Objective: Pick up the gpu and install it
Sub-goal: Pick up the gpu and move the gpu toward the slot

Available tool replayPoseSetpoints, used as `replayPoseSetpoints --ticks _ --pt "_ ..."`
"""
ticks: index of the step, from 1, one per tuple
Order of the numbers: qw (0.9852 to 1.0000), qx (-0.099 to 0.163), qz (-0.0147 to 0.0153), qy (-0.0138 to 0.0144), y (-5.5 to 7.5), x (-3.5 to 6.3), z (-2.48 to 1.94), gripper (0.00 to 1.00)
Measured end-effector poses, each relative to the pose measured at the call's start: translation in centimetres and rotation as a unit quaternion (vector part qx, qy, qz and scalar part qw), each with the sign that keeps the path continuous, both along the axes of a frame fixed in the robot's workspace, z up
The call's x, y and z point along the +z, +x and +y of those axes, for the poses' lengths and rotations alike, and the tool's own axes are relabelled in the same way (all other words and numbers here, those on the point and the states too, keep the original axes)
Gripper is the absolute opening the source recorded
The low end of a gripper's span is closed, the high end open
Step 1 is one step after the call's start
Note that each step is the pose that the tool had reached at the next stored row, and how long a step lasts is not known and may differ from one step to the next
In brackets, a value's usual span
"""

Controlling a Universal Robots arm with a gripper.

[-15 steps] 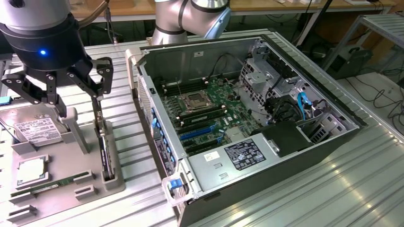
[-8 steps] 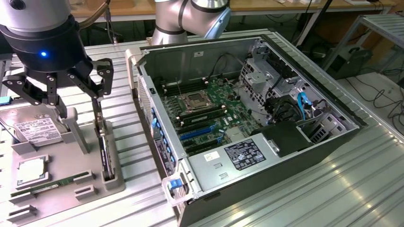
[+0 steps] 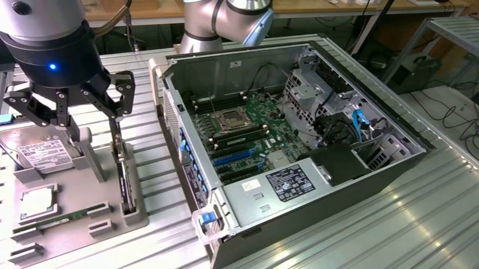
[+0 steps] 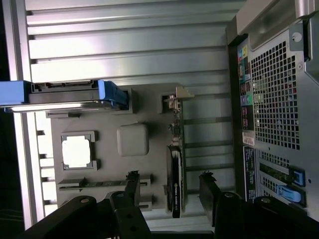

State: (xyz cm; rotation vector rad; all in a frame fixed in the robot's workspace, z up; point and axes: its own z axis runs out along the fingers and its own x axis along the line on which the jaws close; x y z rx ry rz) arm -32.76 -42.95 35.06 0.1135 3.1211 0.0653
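Gripper (image 3: 96, 134) spread over gpu (image 4: 174, 191); drive label (image 3: 45, 152) illegible

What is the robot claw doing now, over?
Gripper open, fingers either side of the gpu. Gpu standing on edge in the grey tray, not lifted. Computer case open beside it; nothing seen in the way. Over.

Under me a ribbed aluminium table (image 3: 374, 224) — hard glare along its slats. Wooden bench top (image 3: 337, 7) runs behind it. Exterior view's right: pale floor (image 3: 438, 98), loose black cables (image 3: 456, 115), grey metal frame (image 3: 456, 25).
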Motion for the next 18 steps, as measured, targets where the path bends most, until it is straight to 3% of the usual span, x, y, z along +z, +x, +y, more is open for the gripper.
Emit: replayPoseSetpoints --ticks 18 --pt "1.0000 0.000 0.0008 0.0001 0.00 -0.57 -0.35 0.60"
